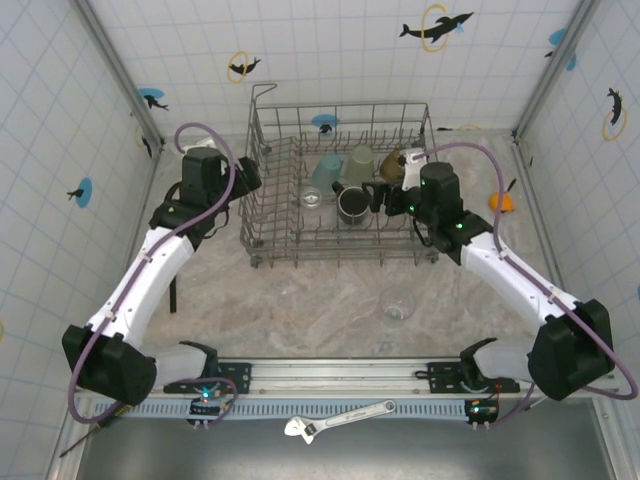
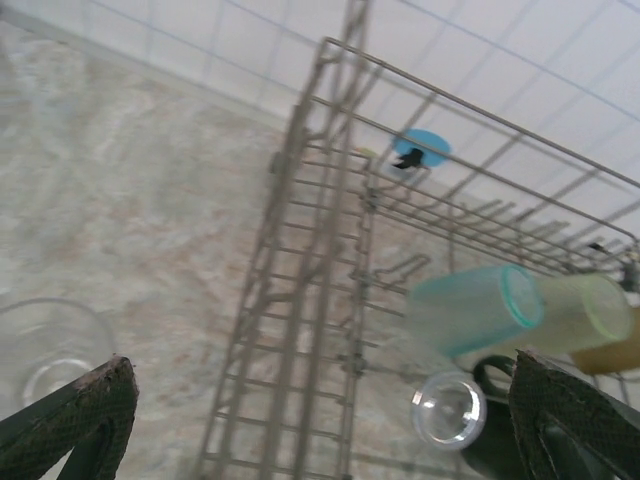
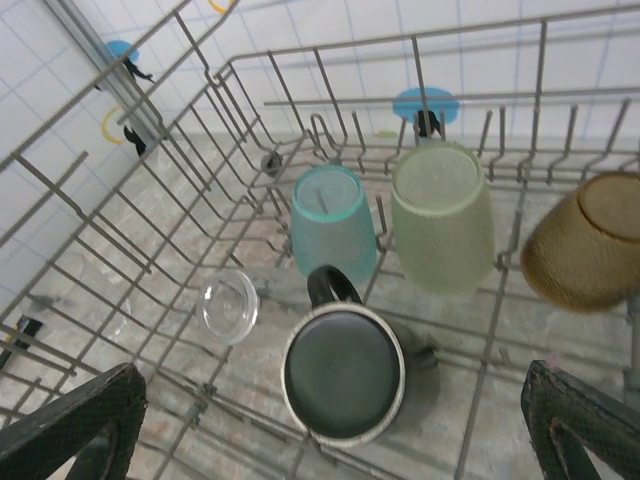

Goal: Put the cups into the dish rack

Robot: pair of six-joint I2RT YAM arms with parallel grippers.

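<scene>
Grey wire of the dish rack [image 1: 350, 125] already encloses five cups. A teal tumbler [image 3: 333, 225], a pale green tumbler [image 3: 442, 215] and an amber tumbler [image 3: 585, 240] lean along the back row, with a black mug [image 3: 345, 372] and a racked clear tumbler [image 3: 230, 305] nearer the front. The right gripper [image 3: 335, 375] hangs over the mug with jaws wide and nothing held. The left gripper [image 2: 322, 368], equally wide and empty, hovers at the rack's left wall. The loading looks partly done, between cups.

A loose clear tumbler [image 1: 398, 310] stands on the table [image 1: 300, 300] in front of the rack. Fetching it would mean lifting the right arm over the front wall and coming down around the tumbler's rim. Another clear tumbler [image 2: 45, 350] sits by the left gripper's finger, cut off by that finger and the frame edge.

Clear glass is faint against the marbled table, and the amber tumbler runs off the edge of the right wrist view.
</scene>
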